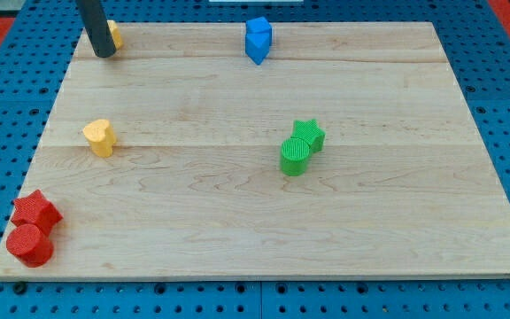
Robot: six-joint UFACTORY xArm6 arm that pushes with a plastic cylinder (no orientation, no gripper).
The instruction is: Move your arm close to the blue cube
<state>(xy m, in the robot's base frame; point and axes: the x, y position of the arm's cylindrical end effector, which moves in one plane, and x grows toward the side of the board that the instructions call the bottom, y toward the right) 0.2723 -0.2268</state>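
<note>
The blue cube (258,40) stands near the top edge of the wooden board (388,221), a little left of the middle. My tip (104,53) is at the view's top left corner of the board, far to the left of the blue cube. The rod hides most of a yellow block (115,34) that sits right behind it, touching or nearly touching.
A yellow heart block (100,137) lies at the left. A green star (309,134) and a green cylinder (296,155) sit together right of the middle. A red star (35,211) and a red cylinder (29,245) sit at the bottom left corner.
</note>
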